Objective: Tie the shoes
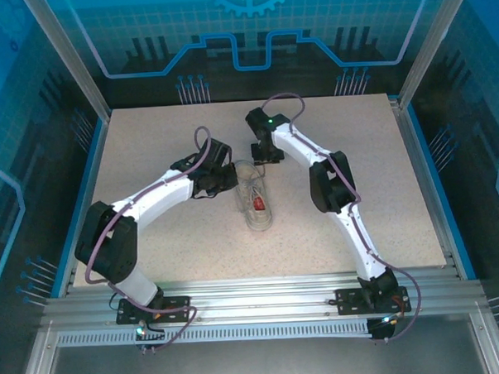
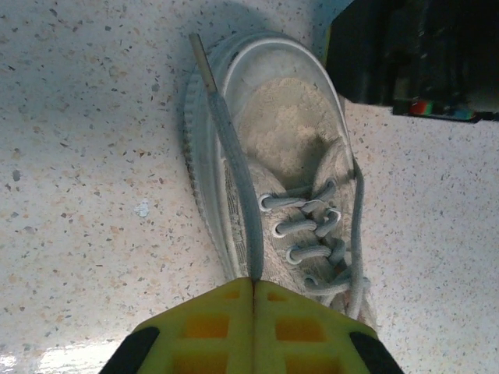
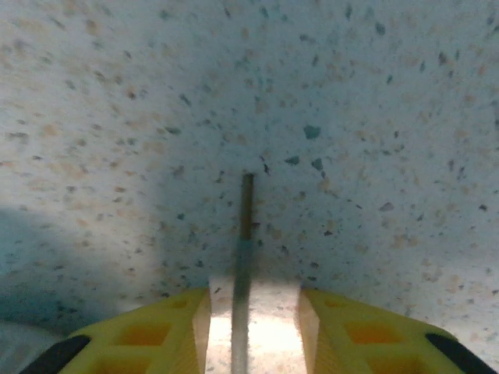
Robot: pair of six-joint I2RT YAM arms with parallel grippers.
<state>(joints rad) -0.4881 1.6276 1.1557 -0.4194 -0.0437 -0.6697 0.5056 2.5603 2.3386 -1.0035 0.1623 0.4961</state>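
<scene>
With yellow left gripper (image 2: 253,287) clamped on thin white lace (image 2: 232,167) of whitish-grey fabric sneaker (image 2: 290,128), right gripper (image 3: 253,300) parted astride other lace tip (image 3: 246,204), likely spreading ends; cross them next.

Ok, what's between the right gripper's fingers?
A lace end lies in the gap of the open right gripper, tip on the table ahead, in the right wrist view.

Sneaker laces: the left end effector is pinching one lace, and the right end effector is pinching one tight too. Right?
Not quite. The left end effector does pinch a lace of the sneaker, but the right end effector is open: its fingers stand apart, and a lace end lies loose between them. The right wrist view shows it.
</scene>
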